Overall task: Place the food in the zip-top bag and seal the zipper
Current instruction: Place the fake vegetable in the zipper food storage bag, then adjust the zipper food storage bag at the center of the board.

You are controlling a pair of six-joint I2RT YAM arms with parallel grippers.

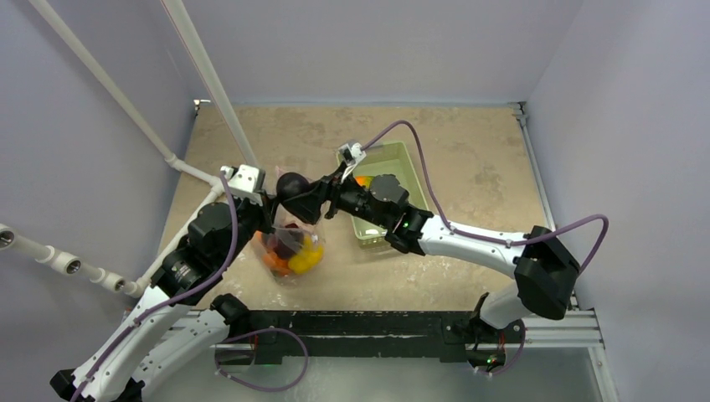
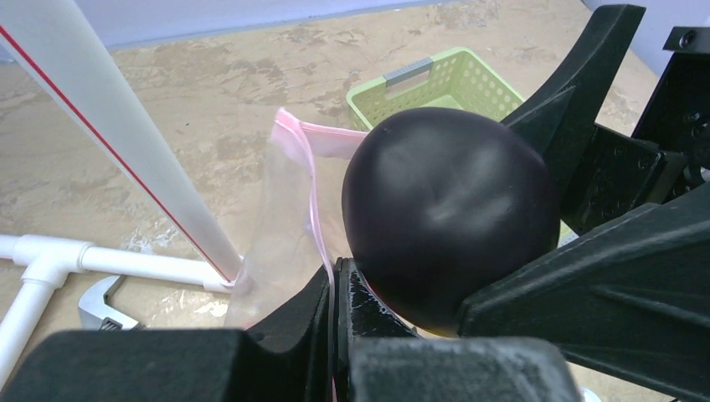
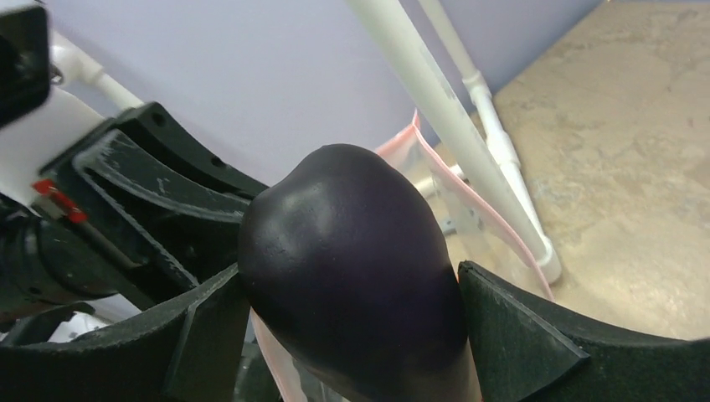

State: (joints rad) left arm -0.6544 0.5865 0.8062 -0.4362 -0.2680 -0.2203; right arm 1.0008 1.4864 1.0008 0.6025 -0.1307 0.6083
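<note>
Over the tan table [image 1: 469, 151], right gripper [image 3: 352, 285] jaws wide, clamping purple eggplant [image 2: 448, 218] lengthwise along the fingers; zip-top bag [image 2: 285, 226] mouth just beyond, pinched in left gripper [image 2: 335, 293].

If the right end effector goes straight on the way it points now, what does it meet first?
Probably the left end effector, which pinches the bag's pink rim just beyond the dark fruit that the right end effector holds; depth is unclear.

dark purple fruit [image 2: 448, 226] above part-filled zip-top bag [image 2: 276, 230]; zipper [image 2: 314, 201] open
</note>
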